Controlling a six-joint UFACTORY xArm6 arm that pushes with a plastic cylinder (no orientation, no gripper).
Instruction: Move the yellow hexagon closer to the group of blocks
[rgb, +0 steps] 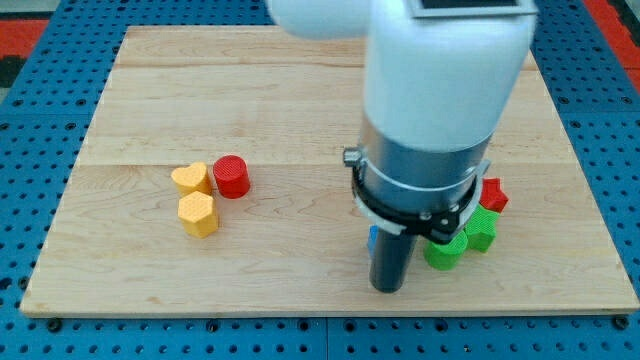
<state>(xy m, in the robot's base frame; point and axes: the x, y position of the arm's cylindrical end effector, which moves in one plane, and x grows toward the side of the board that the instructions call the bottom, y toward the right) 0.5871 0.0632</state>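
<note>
1 yellow hexagon (198, 214) lies well left of my tip (387, 289).

No text, label, brand, number or sign can be read anywhere in the camera view. At the view's top, a dark panel (475, 5) is seen on the white arm housing (445, 70), but it is cut off by the frame edge and no characters can be made out on it.
</note>
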